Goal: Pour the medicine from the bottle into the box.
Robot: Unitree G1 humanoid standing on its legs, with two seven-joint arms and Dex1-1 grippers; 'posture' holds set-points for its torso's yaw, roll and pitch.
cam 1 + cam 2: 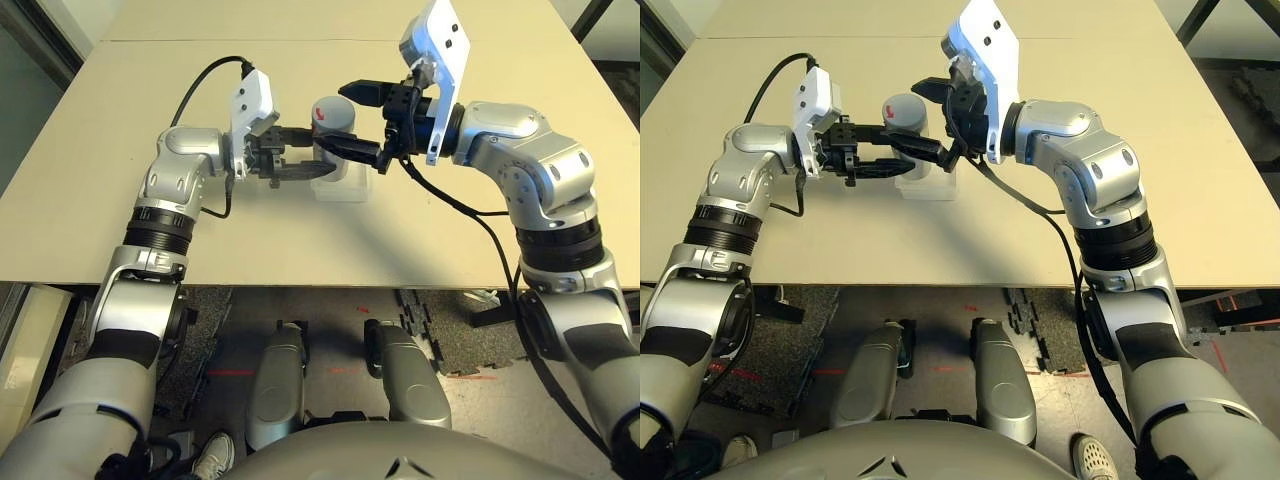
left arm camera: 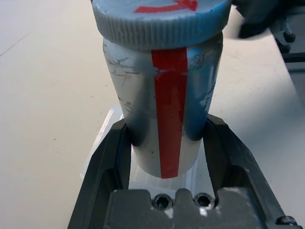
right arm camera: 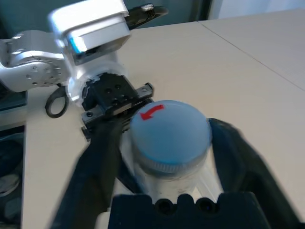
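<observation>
Two claws meet at the small silver-grey cylindrical bottle (image 1: 335, 125) in the upper middle of the frame; it is held upright, clamped low by the left claw (image 1: 318, 165), above the shallow clear plastic box (image 1: 340, 187), so that its still-fitted round ribbed cap (image 3: 170, 131) is offered to the right claw (image 3: 164, 157), whose black fingers (image 3: 97, 162) straddle it; whether they press it cannot be told.

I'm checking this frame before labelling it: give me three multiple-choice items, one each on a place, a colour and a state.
1. Where is the bottle?
A. Above the box
B. At the table's near edge
C. Lying flat on the table

2. What colour is the stripe down the bottle's side?
A. Green
B. Red
C. Black

3. Is the cap on the bottle?
A. Yes
B. No, it lies on the table
C. No, it lies in the box

Answers:
1 A, the left gripper holds it upright over the box.
2 B, the left wrist view shows it red.
3 A, it sits on top, between the right gripper's fingers.
</observation>
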